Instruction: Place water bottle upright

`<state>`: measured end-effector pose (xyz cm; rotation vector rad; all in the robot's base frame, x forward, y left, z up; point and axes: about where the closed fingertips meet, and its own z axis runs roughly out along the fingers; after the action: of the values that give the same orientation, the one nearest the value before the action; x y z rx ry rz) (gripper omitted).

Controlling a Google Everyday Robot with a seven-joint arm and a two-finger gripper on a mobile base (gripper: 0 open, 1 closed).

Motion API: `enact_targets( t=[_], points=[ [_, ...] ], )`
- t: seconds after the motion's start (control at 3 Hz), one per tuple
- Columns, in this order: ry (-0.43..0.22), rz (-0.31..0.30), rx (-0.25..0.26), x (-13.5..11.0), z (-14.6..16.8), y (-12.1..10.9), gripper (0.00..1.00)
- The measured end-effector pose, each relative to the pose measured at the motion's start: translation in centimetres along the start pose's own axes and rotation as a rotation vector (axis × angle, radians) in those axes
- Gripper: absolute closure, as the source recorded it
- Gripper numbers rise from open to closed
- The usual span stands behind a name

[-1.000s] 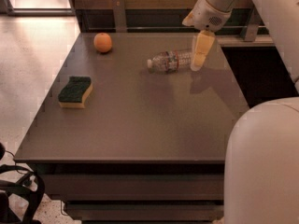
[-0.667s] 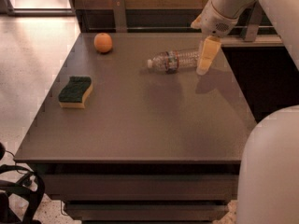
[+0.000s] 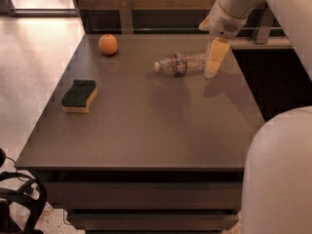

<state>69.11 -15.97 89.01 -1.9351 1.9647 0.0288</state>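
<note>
**Item 1 — water bottle** (image 3: 181, 63). It lies on its side on the desk (image 3: 146, 126), close to the far edge and toward the far right corner. The white cap points toward the left edge and the base toward the right edge. It is not yet upright.

**Item 2 — tool** (image 3: 215, 58). It hangs pointing downward from the arm (image 3: 229, 13) at the bottle's base end, overlapping that end in this view. The tool is fully spread, not pressed together or pinching the bottle. Contact with the bottle cannot be told.

**Step in hand (judged).** The tool appears to be moving into position for a hold near the base so the bottle can be tipped up.
- The hold should sit square across the ribbed body, not on the rounded end, where clear plastic may slip or roll.
- The bottle should then pivot so the cap rises.
- The base should settle flat on the desk before release. A small plastic bottle probably topples easily, so a slow, gentle release is advised.

**Item 3 — orange** (image 3: 108, 44). It sits near the far left corner, well apart from the bottle.

**Item 4 — sponge** (image 3: 79, 95). Green-topped, it sits near the left edge, well apart from the bottle.

**Obstructions.** Neither the orange nor the sponge lies in the way. The right edge is near the tool, so a bottle rolling that way could drop off. The robot's pale body (image 3: 278, 174) hides the near right corner.
</note>
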Motion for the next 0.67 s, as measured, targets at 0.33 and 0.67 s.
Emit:
enact_targets(
  t=[0.33, 0.67],
  points=[
    [0.05, -0.021, -0.025, -0.6, 1.51, -0.96, 0.0],
    [0.068, -0.041, -0.038, -1.17, 2.43, -1.52, 0.0]
  ],
)
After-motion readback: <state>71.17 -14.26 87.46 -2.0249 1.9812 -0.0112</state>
